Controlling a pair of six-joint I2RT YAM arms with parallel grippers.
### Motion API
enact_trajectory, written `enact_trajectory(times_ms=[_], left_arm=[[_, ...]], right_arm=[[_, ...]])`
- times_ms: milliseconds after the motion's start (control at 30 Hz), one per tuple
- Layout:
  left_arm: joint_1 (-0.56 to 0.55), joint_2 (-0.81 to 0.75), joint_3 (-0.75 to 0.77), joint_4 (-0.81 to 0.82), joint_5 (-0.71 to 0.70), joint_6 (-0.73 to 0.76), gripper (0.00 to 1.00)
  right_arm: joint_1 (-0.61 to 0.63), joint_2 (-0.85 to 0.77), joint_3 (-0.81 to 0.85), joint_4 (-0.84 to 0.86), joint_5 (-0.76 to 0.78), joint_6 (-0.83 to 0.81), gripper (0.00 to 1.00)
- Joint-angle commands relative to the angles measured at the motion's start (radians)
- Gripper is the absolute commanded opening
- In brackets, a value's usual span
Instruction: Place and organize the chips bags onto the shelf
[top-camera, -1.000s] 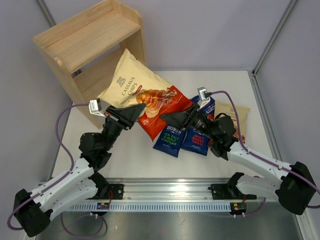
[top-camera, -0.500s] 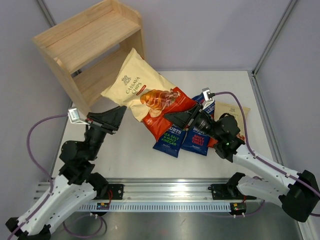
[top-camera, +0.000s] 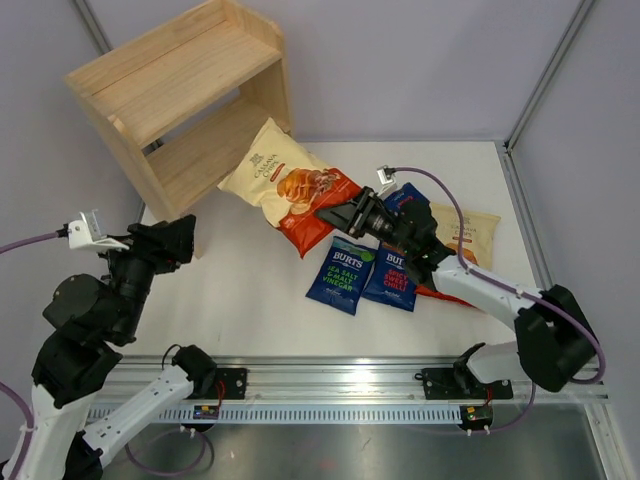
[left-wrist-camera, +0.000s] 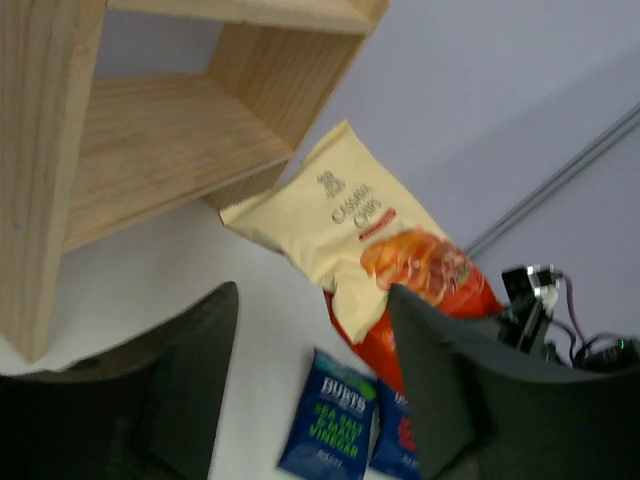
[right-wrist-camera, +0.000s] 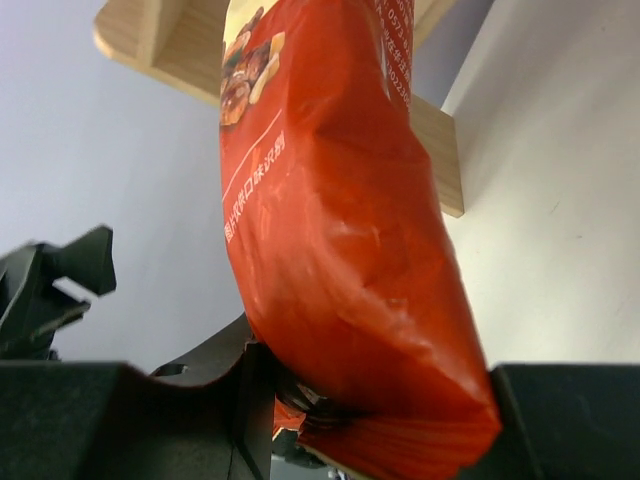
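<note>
At the 9 o'clock edge of the white tabletop (top-camera: 250, 310), nearest the bases, the left tool (top-camera: 180, 240) hangs with its dark fingers (left-wrist-camera: 190, 380) spread wide, gripping nothing.

Toward 5 o'clock, two small dark blue Burts bags lie flat side by side on the tabletop. The green-accented Burts bag (top-camera: 342, 275) has the red-accented Burts bag (top-camera: 392, 282) just at its 3 o'clock.

Beyond them, near the centre, the right tool (top-camera: 335, 213) is clamped on the red bottom end of a large crinkly cream-and-red Cassava Chips bag (top-camera: 290, 180). That bag slants away toward 11 o'clock. Its cream top is just beside the lower board of the light natural-wood two-tier shelf (top-camera: 170, 90); whether the two touch cannot be told.

A third dark blue Burts bag (top-camera: 408, 198) shows partly behind the right arm. A second cream Cassava Chips bag (top-camera: 470, 230) lies flat at 3 o'clock, partly under that arm.

Farthest off, the shelf stands at the 10 o'clock corner, set at an angle to the tabletop edges.
</note>
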Motion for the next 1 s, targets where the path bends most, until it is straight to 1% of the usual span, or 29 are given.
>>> enact_trajectory(times_ms=[0, 33, 67, 100, 167, 200, 233, 267, 300, 367, 400, 433, 467, 500, 567, 600, 633, 667, 700, 733, 767, 833, 867, 933, 967], left_arm=[[0.003, -0.003, 0.037, -0.200, 0.096, 0.159, 0.77], [0.003, -0.019, 0.029, -0.202, 0.119, 0.182, 0.85], [0.003, -0.052, 0.002, -0.205, 0.149, 0.226, 0.97], [0.003, -0.074, -0.015, -0.203, 0.151, 0.243, 0.99], [0.003, -0.115, -0.061, -0.183, 0.159, 0.286, 0.99], [0.003, -0.167, -0.113, -0.169, 0.166, 0.298, 0.99], [0.003, -0.190, -0.139, -0.136, 0.177, 0.306, 0.99], [0.003, -0.218, -0.162, -0.119, 0.185, 0.312, 0.99], [0.003, -0.259, -0.216, -0.102, 0.193, 0.312, 0.99], [0.003, -0.295, -0.263, -0.061, 0.197, 0.302, 0.99], [0.003, -0.325, -0.303, -0.050, 0.197, 0.299, 0.99], [0.003, -0.336, -0.322, -0.036, 0.187, 0.294, 0.99], [0.005, -0.344, -0.330, -0.034, 0.180, 0.285, 0.99], [0.006, -0.355, -0.333, -0.040, 0.170, 0.280, 0.99], [0.009, -0.359, -0.334, -0.050, 0.131, 0.280, 0.99], [0.009, -0.365, -0.333, -0.056, 0.119, 0.282, 0.99], [0.009, -0.372, -0.333, -0.059, 0.111, 0.279, 0.99], [0.009, -0.379, -0.337, -0.054, 0.120, 0.280, 0.99], [0.009, -0.385, -0.342, -0.050, 0.127, 0.283, 0.99], [0.009, -0.398, -0.343, -0.051, 0.128, 0.282, 0.99], [0.008, -0.401, -0.343, -0.053, 0.128, 0.282, 0.99], [0.009, -0.416, -0.350, -0.050, 0.124, 0.283, 0.99], [0.009, -0.419, -0.350, -0.048, 0.124, 0.285, 0.99], [0.008, -0.424, -0.350, -0.048, 0.125, 0.283, 0.99], [0.009, -0.425, -0.351, -0.048, 0.127, 0.283, 0.99]], right_arm=[[-0.006, 0.092, 0.132, 0.132, -0.002, 0.053, 0.12], [-0.006, 0.148, 0.185, 0.132, -0.003, 0.054, 0.11], [-0.006, 0.174, 0.213, 0.127, -0.002, 0.065, 0.12], [-0.006, 0.203, 0.242, 0.129, -0.002, 0.068, 0.11], [-0.006, 0.291, 0.340, 0.098, 0.006, 0.076, 0.12], [-0.006, 0.350, 0.377, 0.087, 0.009, 0.073, 0.11], [-0.006, 0.381, 0.456, 0.074, 0.009, 0.077, 0.11], [-0.006, 0.413, 0.498, 0.040, 0.014, 0.079, 0.11], [-0.006, 0.485, 0.594, 0.021, 0.011, 0.080, 0.12], [-0.006, 0.562, 0.694, -0.027, 0.009, 0.106, 0.10], [-0.006, 0.637, 0.789, -0.040, 0.009, 0.119, 0.10], [-0.006, 0.671, 0.837, -0.060, 0.015, 0.131, 0.10], [-0.006, 0.702, 0.881, -0.109, 0.046, 0.134, 0.11], [-0.003, 0.757, 0.961, -0.126, 0.061, 0.137, 0.12], [0.002, 0.841, 1.050, -0.190, 0.095, 0.133, 0.15], [0.008, 0.872, 1.148, -0.213, 0.104, 0.117, 0.15], [0.016, 0.904, 1.202, -0.277, 0.121, 0.110, 0.15], [0.019, 0.936, 1.258, -0.307, 0.124, 0.105, 0.16], [0.022, 1.002, 1.368, -0.336, 0.127, 0.094, 0.16], [0.023, 1.032, 1.420, -0.392, 0.144, 0.081, 0.17], [0.023, 1.088, 1.517, -0.426, 0.156, 0.070, 0.17], [0.023, 1.145, 1.622, -0.532, 0.187, 0.038, 0.19], [0.025, 1.196, 1.718, -0.569, 0.195, 0.025, 0.20], [0.025, 1.234, 1.785, -0.641, 0.217, 0.007, 0.22], [0.025, 1.247, 1.808, -0.641, 0.224, 0.004, 0.24]])
